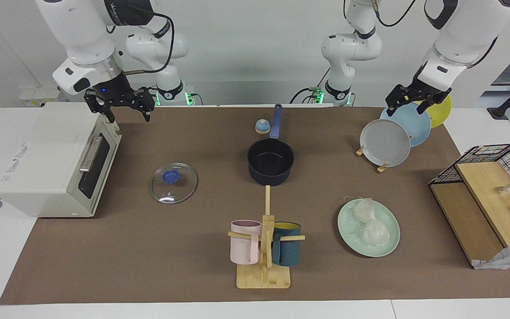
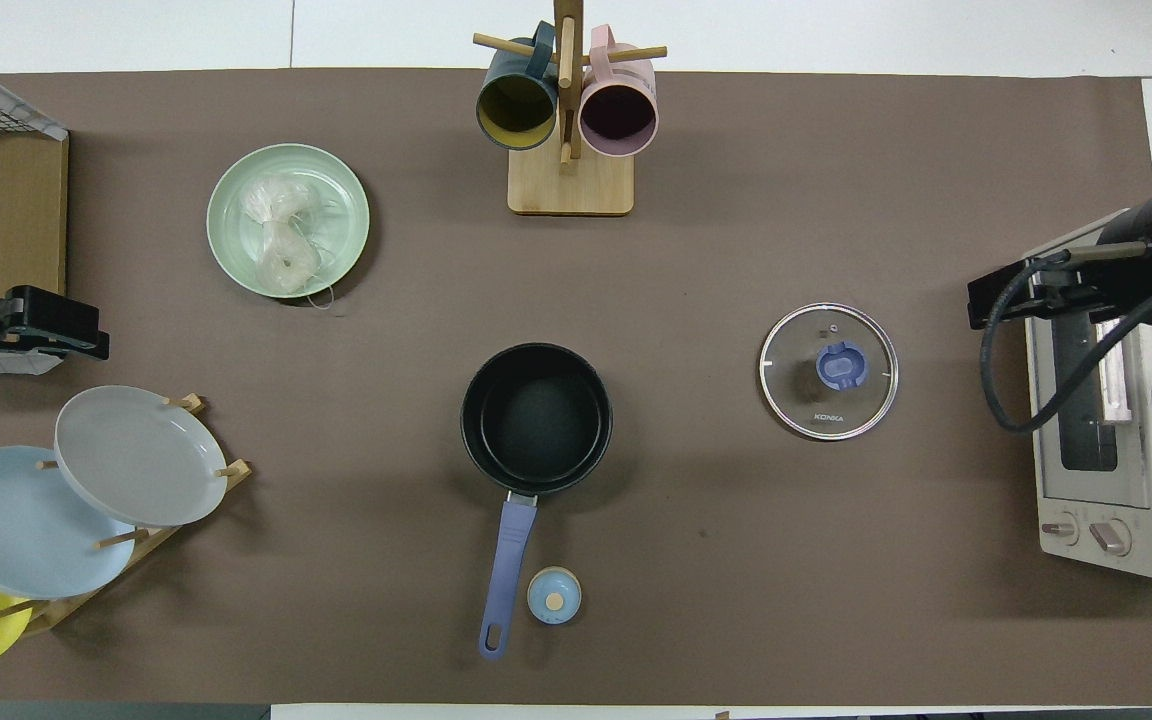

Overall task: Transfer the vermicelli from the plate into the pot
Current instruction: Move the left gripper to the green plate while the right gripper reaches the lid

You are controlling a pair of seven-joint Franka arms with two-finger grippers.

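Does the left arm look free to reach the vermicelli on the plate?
Probably yes: the left hand hangs over the plate rack, and nothing stands over the vermicelli on the green plate.

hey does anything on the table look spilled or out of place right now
Almost nothing. A stray thread of vermicelli trails over the rim of the plate onto the mat, on the side nearer the robots. The pot is upright and empty, its lid flat beside it.
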